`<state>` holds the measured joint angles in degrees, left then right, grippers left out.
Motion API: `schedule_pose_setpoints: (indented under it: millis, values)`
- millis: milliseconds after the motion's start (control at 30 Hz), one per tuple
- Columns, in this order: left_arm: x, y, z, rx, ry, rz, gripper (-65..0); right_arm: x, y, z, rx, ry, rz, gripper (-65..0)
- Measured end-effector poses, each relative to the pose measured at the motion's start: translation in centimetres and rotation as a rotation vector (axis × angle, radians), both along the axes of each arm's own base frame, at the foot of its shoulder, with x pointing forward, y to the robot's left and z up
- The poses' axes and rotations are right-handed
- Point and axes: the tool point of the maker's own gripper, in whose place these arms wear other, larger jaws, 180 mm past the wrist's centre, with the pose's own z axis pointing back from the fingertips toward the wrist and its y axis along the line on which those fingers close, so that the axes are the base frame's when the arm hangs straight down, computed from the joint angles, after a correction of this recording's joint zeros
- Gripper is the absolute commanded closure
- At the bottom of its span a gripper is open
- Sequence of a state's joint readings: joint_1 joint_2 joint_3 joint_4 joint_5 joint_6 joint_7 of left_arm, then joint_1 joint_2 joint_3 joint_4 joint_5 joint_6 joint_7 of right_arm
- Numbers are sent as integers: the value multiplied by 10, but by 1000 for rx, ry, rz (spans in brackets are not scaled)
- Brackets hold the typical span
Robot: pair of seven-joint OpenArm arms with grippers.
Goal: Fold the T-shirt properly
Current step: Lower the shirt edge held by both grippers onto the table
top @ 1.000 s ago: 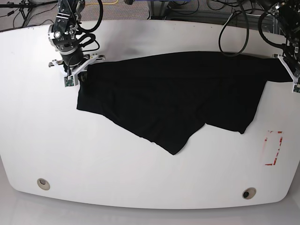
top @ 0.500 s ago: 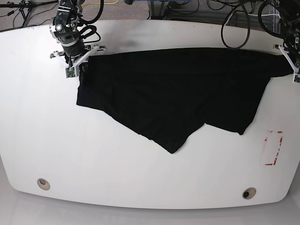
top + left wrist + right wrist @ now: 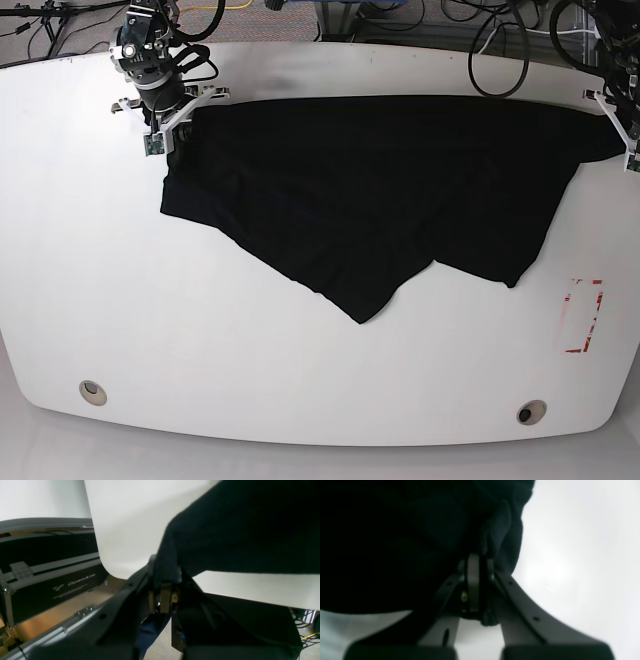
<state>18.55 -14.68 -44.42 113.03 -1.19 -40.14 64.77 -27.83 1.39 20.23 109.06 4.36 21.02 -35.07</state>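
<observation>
Between blurred jaws, bunched black fabric [image 3: 166, 562]

White counter [image 3: 230, 350] with rounded near corners, bearing a round fitting [image 3: 92, 393] near one corner, another round fitting [image 3: 531, 412] near the other, and broken red markings [image 3: 597, 322] at one side. Grey floor [image 3: 50, 450] along the near edge. Dark cables [image 3: 88, 25] and a yellow cable [image 3: 225, 8] beyond the far edge. Bright reflections on the white surface.
</observation>
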Motion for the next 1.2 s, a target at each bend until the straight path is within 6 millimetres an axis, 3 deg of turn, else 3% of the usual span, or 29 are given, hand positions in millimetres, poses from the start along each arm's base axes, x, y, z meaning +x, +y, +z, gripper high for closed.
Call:
schedule_pose_setpoints:
  millis: [267,367,500,600,833,1200]
  values:
    - [-5,0,-2,1,15,2,0,-9,0,-10,5,36,-2,-27]
    - [-4,0,-2,0,12,1,0,-10,0,-11,2,41,1,-138]
    - [-4,0,-2,0,13,1,0,-15,1,-11,0,48,4,-368]
    - [-4,0,-2,0,11,-1,0,-15,1,-6,-5,39,8,-453]
    - [-3,-1,-3,-1,12,-4,0,2,21,12,3,-22,66,-466]
    - [-3,-1,-2,-1,12,-4,0,69,50,49,24,-185,140,-466]
